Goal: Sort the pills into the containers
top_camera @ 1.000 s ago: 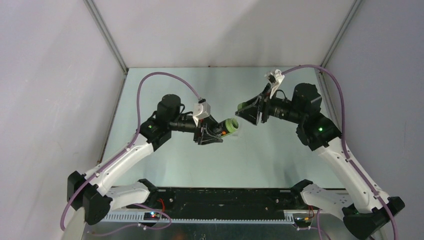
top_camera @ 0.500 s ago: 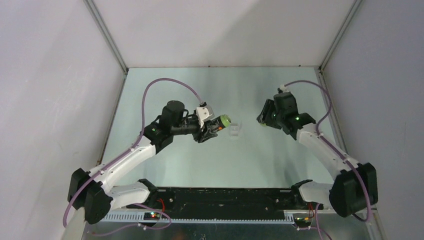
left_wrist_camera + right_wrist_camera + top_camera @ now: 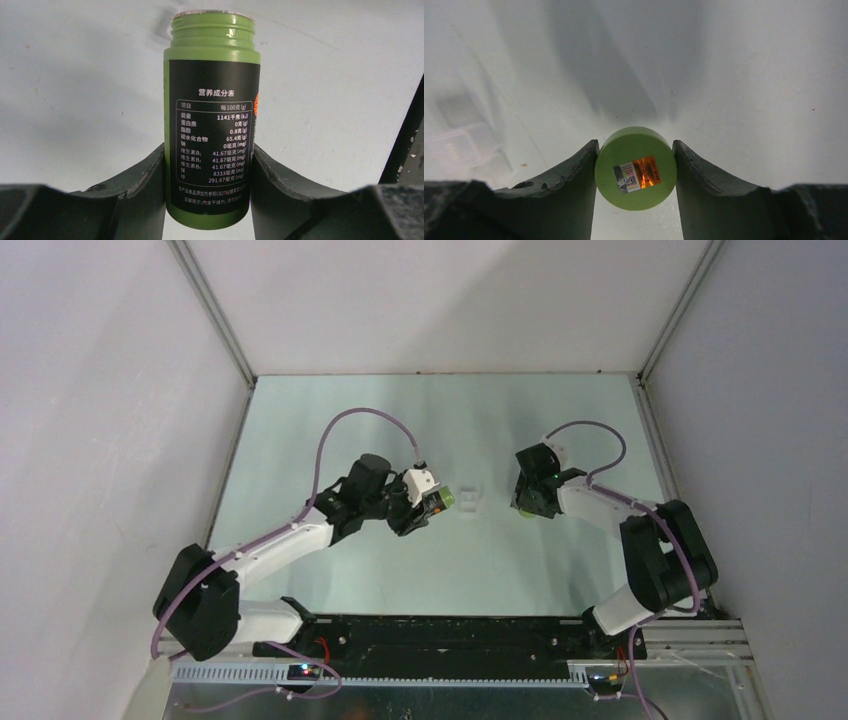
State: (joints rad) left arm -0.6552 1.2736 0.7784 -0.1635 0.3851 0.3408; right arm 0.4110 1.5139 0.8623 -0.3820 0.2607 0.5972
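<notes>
The containers (image 3: 470, 501), a small clear two-cell box, sit at the centre of the top view on the table (image 3: 400, 410); no pills can be made out inside them, though a tiny orange speck (image 3: 524, 164) lies on the surface at the lower left of the right wrist view, possibly a pill. Just left of the box, the green bottle (image 3: 441, 502) has come lower but is still in mid-air, its uncapped mouth towards the box; the left gripper (image 3: 207, 155) pinches it around the label. Right of the box, the right gripper (image 3: 635, 147) clamps the green cap (image 3: 635, 175) and has dropped low, well apart from the bottle; so the opening looks done and pouring should come next.
</notes>
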